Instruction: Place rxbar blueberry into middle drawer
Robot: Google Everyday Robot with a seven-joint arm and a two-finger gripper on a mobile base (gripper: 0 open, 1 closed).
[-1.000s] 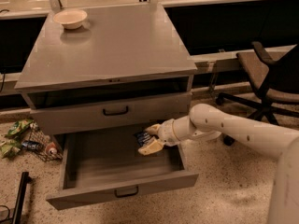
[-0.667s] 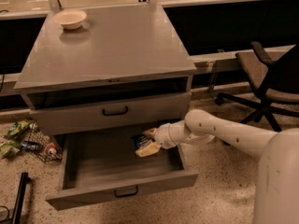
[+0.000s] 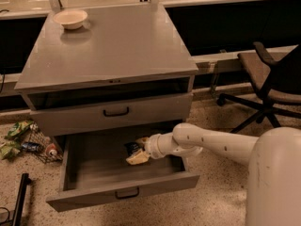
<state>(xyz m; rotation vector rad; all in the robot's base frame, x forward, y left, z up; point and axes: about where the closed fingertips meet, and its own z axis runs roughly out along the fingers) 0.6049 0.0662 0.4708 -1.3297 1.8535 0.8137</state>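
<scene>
Gripper (image 3: pixel 137 150): shifted slightly left and lower since the earlier frame; reaches into the open drawer (image 3: pixel 94 166), right of its middle. It pinches the bar (image 3: pixel 132 148), dark wrapper, low over the drawer floor. Bowl (image 3: pixel 70 19): on desk (image 3: pixel 117 46), far-left corner.

I note gripper (image 3: pixel 138 149) inside the open middle drawer (image 3: pixel 87 166); its left half is free, and the upper drawer (image 3: pixel 113 112) overhangs the rear.
</scene>
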